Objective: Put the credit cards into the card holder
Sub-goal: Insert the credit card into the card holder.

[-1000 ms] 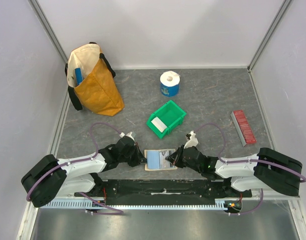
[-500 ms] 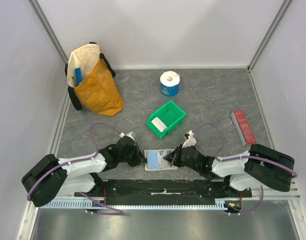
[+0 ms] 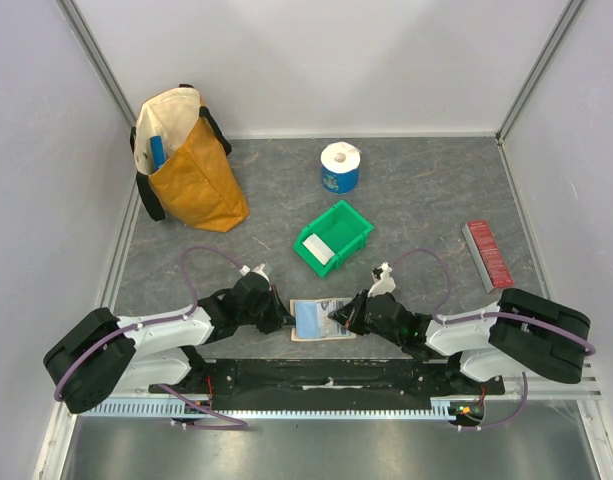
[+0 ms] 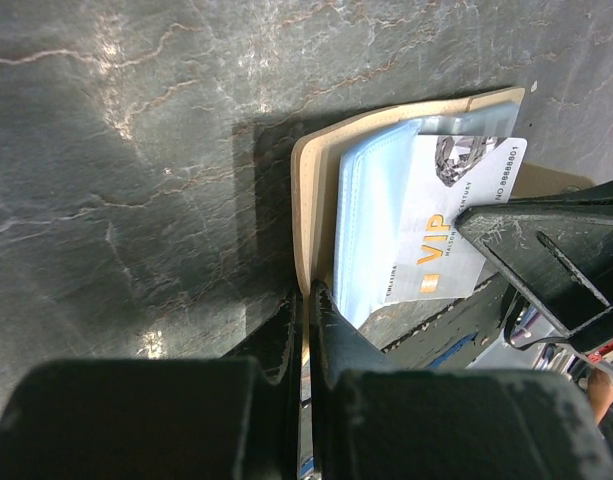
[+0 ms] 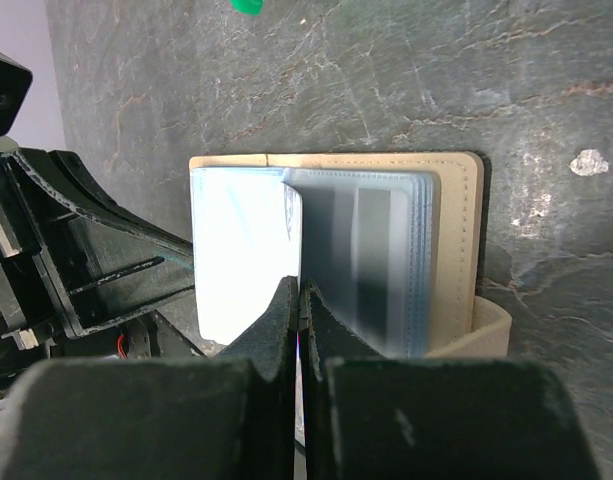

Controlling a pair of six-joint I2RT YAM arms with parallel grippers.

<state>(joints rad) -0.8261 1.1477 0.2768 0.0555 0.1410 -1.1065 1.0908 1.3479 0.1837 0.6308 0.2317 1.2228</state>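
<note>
The tan card holder (image 3: 314,338) lies open on the table near the front edge, between both grippers. My left gripper (image 3: 284,322) is shut on the holder's tan cover edge (image 4: 311,200). My right gripper (image 3: 338,320) is shut on a white VIP card (image 4: 456,225), which lies on the holder's clear pockets (image 5: 371,250). In the right wrist view the card (image 5: 241,250) shows bright white, left of my fingers (image 5: 286,320), with the tan cover (image 5: 456,200) at the right. Another white card (image 3: 319,249) lies in the green bin (image 3: 348,222).
A yellow and white bag (image 3: 191,165) stands at the back left. A blue and white roll (image 3: 339,166) stands behind the bin. A red ridged strip (image 3: 487,254) lies at the right. The metal front rail runs just below the holder.
The right arm has shifted slightly left toward the holder. The left arm and the card holder have stayed in place.
</note>
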